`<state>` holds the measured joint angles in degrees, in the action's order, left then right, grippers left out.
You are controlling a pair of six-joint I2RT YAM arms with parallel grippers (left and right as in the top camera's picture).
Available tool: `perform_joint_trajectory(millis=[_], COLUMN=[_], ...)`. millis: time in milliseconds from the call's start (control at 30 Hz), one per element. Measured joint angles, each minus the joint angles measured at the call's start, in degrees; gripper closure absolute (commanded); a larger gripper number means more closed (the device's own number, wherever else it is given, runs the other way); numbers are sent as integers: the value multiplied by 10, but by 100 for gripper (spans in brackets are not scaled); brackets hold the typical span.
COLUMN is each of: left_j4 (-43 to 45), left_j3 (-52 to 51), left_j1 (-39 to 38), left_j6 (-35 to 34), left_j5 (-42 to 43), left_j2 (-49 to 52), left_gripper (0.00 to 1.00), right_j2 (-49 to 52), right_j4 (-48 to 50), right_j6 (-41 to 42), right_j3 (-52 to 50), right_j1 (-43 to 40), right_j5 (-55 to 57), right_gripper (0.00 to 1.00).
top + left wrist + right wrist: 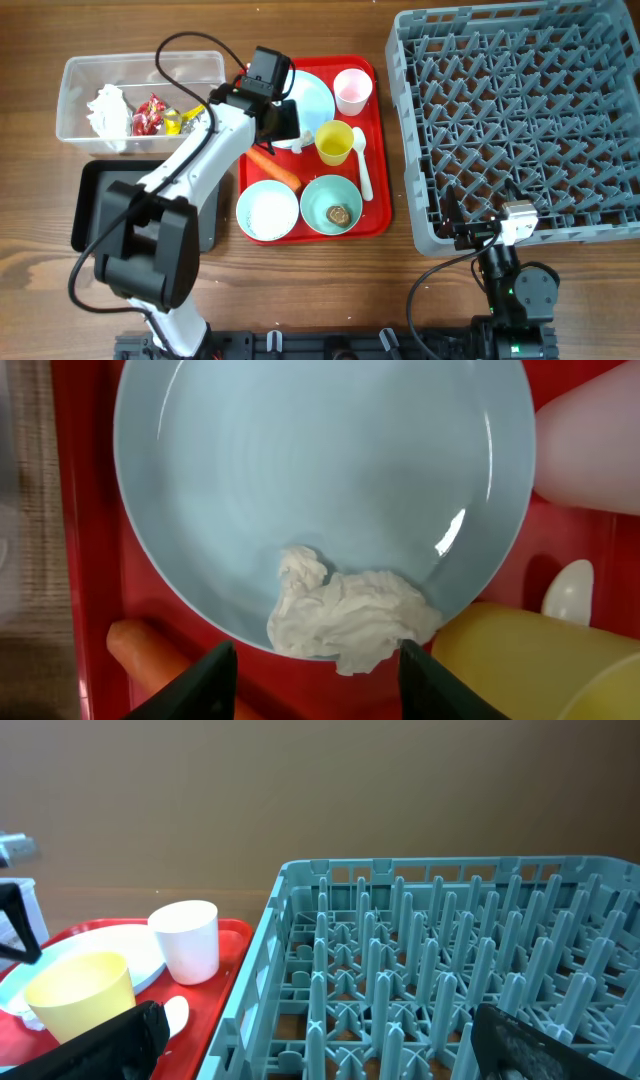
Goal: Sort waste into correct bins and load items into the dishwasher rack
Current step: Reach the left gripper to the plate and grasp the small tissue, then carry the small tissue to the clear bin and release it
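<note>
My left gripper [283,122] hovers open over the near rim of the pale blue plate [320,470]. A crumpled white tissue [350,615] lies on the plate just ahead of my fingertips, not gripped. The carrot [145,650] lies left of the gripper, the yellow cup [530,660] to its right. On the red tray are also a pink cup [352,90], a white spoon [362,165], a bowl of white grains [267,210] and a bowl with a brown lump [337,214]. My right gripper [320,1045] stands open, holding nothing, at the near edge of the grey dishwasher rack [520,110].
The clear tub [70,100] at the far left holds a tissue [108,112] and red and yellow wrappers [150,115]. The black tray [95,200] sits in front of it, partly under my left arm. The red tray [378,200] lies between the bins and the rack.
</note>
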<state>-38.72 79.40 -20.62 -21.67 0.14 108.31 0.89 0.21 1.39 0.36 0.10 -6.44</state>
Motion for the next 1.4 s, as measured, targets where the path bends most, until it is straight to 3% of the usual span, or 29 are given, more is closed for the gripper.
perform_joint_trajectory(millis=[200,333,500,767,833,933,1100,1400], left_j4=[33,47,53,64,67,71,75,70], left_j3=[-11,-11,-11,-11,-11,-11,-11,17], left_j1=[0,0,0,0,0,0,0,8], left_j6=[0,0,0,0,0,-2,0,0], left_j5=[18,24,28,28,28,29,30,30], left_j2=[26,40,55,73,80,81,81,53], left_gripper=[35,36,43,39,48,80,91,92], right_j2=[0,0,0,0,0,0,0,0], right_j4=[0,0,0,0,0,0,0,0], right_j6=[0,0,0,0,0,0,0,0], right_j3=[0,0,0,0,0,0,0,0], right_j1=[0,0,0,0,0,0,0,0], right_j5=[0,0,0,0,0,0,0,0], right_gripper=[0,0,0,0,0,0,0,0])
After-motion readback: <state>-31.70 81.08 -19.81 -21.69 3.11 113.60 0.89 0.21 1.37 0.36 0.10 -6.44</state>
